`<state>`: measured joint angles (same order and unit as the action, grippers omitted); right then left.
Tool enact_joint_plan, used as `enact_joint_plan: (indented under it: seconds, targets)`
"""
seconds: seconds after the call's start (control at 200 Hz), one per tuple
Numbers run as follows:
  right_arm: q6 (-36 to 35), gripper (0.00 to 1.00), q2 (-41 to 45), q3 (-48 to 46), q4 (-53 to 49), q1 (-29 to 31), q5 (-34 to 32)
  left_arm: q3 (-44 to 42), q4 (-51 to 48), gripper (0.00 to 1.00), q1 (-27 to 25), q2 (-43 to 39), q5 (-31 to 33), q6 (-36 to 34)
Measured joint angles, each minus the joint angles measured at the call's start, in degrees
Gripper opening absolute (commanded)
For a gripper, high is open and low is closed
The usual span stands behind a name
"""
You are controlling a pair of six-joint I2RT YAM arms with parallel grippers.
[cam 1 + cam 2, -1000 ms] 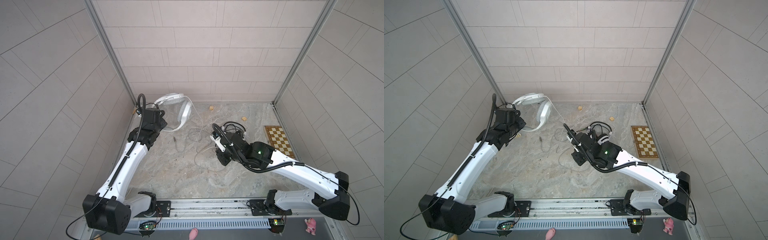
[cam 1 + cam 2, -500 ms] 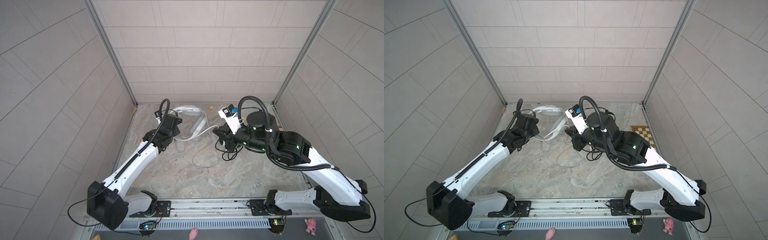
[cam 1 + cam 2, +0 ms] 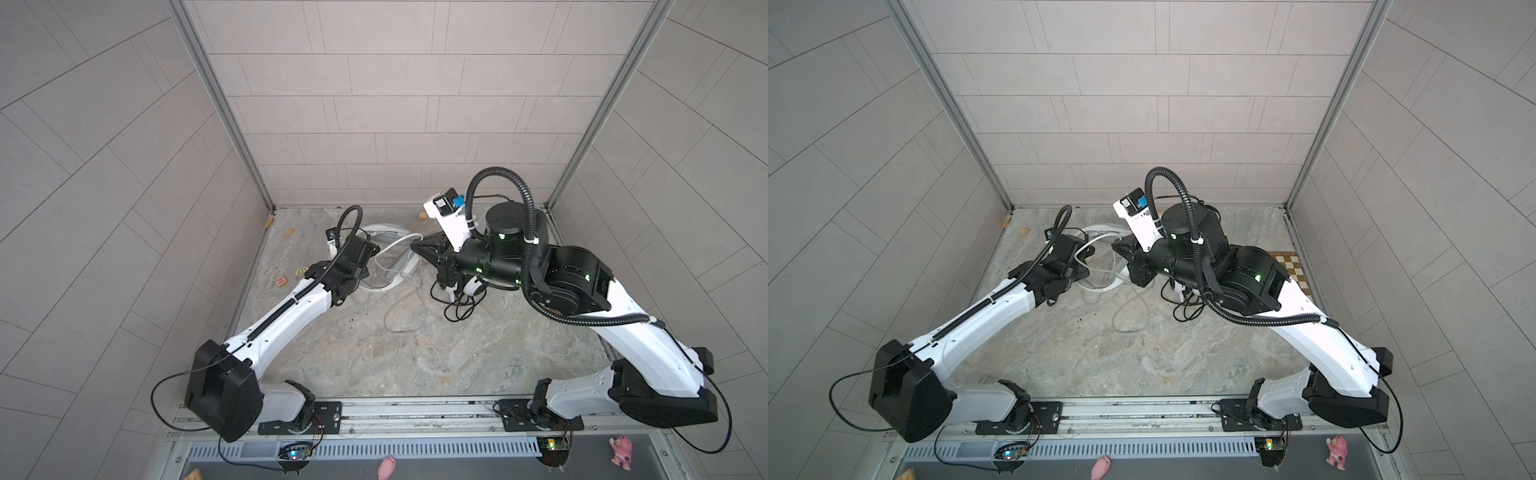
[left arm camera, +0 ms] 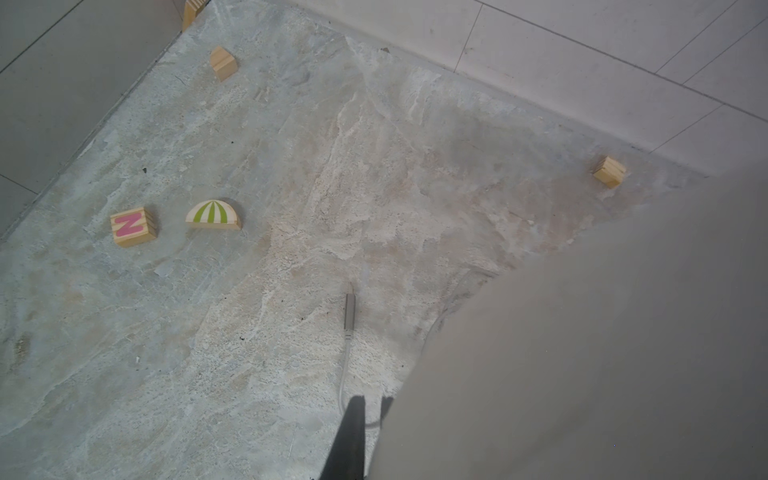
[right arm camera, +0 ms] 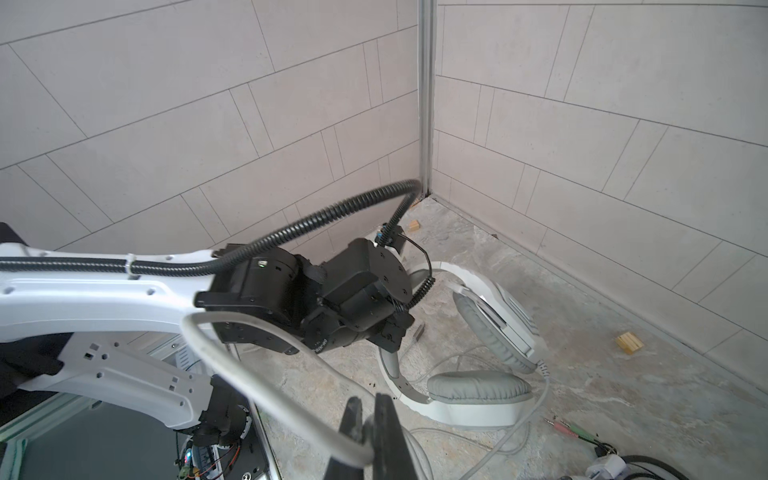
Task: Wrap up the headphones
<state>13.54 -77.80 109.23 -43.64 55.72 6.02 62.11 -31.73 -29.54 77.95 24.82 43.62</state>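
Top views, left gripper [image 3: 362, 269] clamped on white headset [image 3: 400, 266] lying toward the back of the table [image 3: 415, 365], grey cable [image 5: 189, 326] looping off it and pinched tight in right gripper [image 5: 367, 415], black headset [image 3: 471, 287] tucked under right arm [image 3: 623, 332]

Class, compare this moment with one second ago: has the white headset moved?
Yes. In both top views the white headset has shifted away from the corner post on the left arm's side, toward the table's middle.
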Motion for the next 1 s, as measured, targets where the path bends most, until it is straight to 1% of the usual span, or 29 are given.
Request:
enact_joint_plan:
  seconds: [0.105,0.295,0.515,0.58,0.651,0.881,1.001]
  targets:
    - [0.04,0.04,-0.02,2.08,0.20,0.00,2.14,0.00,0.26,0.00,0.04,2.69,0.59,0.04]
    - [0.50,0.04,0.11,2.62,0.50,0.22,7.69,0.09,0.66,0.00,0.04,6.27,0.11,0.44]
    - [1.46,0.04,0.07,-0.57,1.68,1.29,13.22,0.66,1.81,0.00,0.07,6.95,-1.57,1.88]
    - [1.73,0.05,0.13,-3.02,2.29,1.38,14.53,0.96,2.49,0.00,0.44,6.95,-2.43,2.32]
    - [1.73,0.05,0.81,-7.19,2.95,1.38,14.43,2.05,2.47,0.00,0.96,6.97,-3.43,2.47]
    - [2.51,0.05,4.87,-24.48,3.61,0.42,9.33,5.01,4.52,0.00,4.17,6.34,-9.33,3.61]
    - [3.67,0.05,5.27,-30.69,5.90,-0.42,7.87,5.16,6.03,0.00,4.66,5.49,-13.66,5.40]
